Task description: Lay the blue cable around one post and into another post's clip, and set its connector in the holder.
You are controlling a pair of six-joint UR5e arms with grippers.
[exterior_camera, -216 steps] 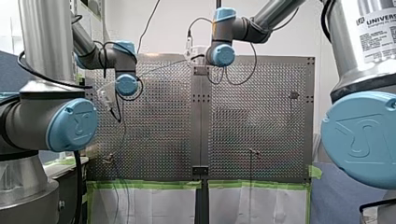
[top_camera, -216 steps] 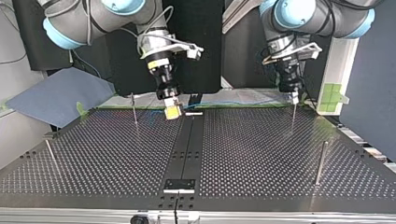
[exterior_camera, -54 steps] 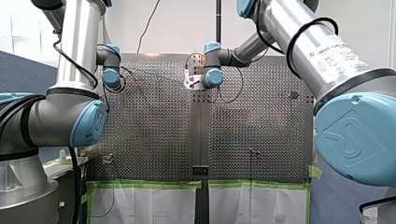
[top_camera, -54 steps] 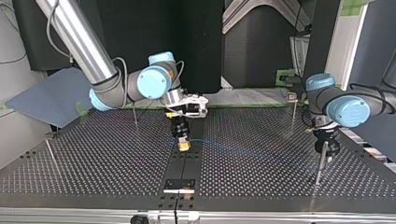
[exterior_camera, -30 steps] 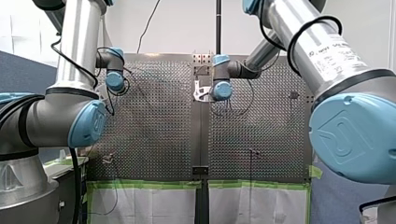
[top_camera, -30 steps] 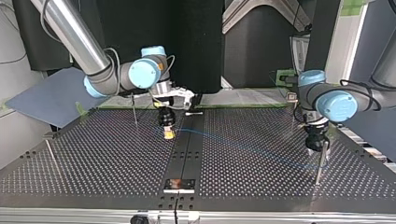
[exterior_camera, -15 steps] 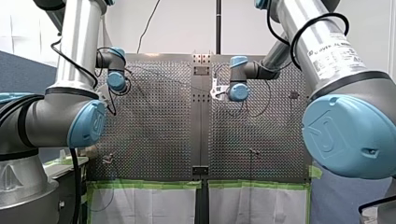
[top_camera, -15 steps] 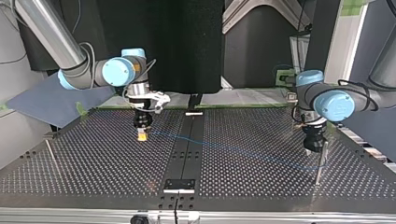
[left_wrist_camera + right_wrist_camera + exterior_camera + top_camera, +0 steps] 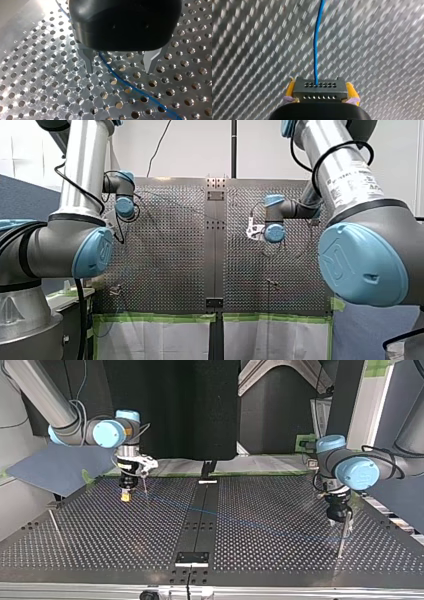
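Observation:
My right gripper (image 9: 320, 85) is shut on a black connector (image 9: 319, 93), pinched between its yellow pads (image 9: 351, 91). The blue cable (image 9: 315, 50) leaves the connector and runs ahead over the perforated plate. In the top view my right gripper (image 9: 126, 495) hangs low at the far left, beside a thin post (image 9: 144, 482). From there the cable (image 9: 240, 522) stretches across the table to my left gripper (image 9: 340, 520), which hovers by another post (image 9: 342, 537). My left gripper (image 9: 119, 72) is open, and the cable (image 9: 130, 87) lies on the plate between its metal fingers (image 9: 87, 62), untouched.
More posts stand at the top view's left edge (image 9: 54, 527) and far right (image 9: 314, 482). A black bracket with a pale strip (image 9: 191, 558) sits on the centre rail near the table's edge. A blue sheet (image 9: 55, 467) lies beyond the far left corner.
My right gripper has carried the connector from the centre rail toward the top view's left, to beside the far post, dragging the cable along. My left gripper has moved from the far right post to the near right one, and is open.

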